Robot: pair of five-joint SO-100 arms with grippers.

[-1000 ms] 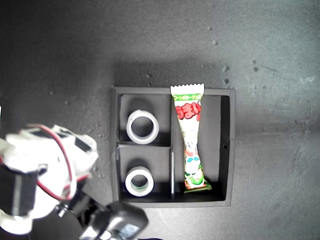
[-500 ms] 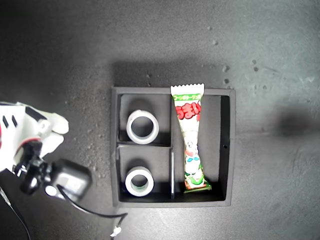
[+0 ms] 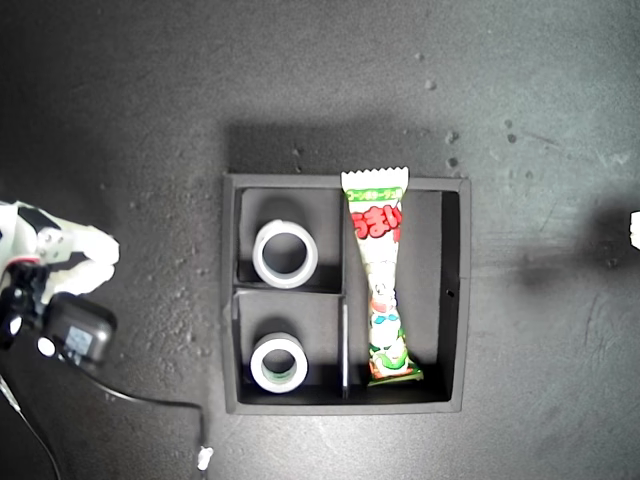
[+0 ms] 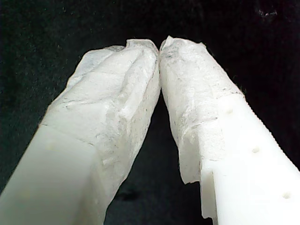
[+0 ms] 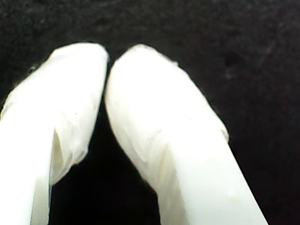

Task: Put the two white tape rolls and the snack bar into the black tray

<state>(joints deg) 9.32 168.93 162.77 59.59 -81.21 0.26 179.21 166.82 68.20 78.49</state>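
Evidently complete: both white tape rolls (image 3: 285, 253) (image 3: 279, 363) sit in the black tray's (image 3: 452, 300) small compartments, the snack bar (image 3: 384, 290) in the long one, and my first gripper (image 4: 159, 47) and my second gripper (image 5: 107, 58) are closed, empty.

I count two white rolls: one roll (image 3: 285, 254) in the small compartment farther up in the exterior view, the other roll (image 3: 278, 363) in the small compartment below it. There is one snack bar (image 3: 383, 287) and one tray (image 3: 452, 300), which has three compartments, two small and one long. My grippers are two: first gripper (image 4: 159, 47), second gripper (image 5: 107, 58).
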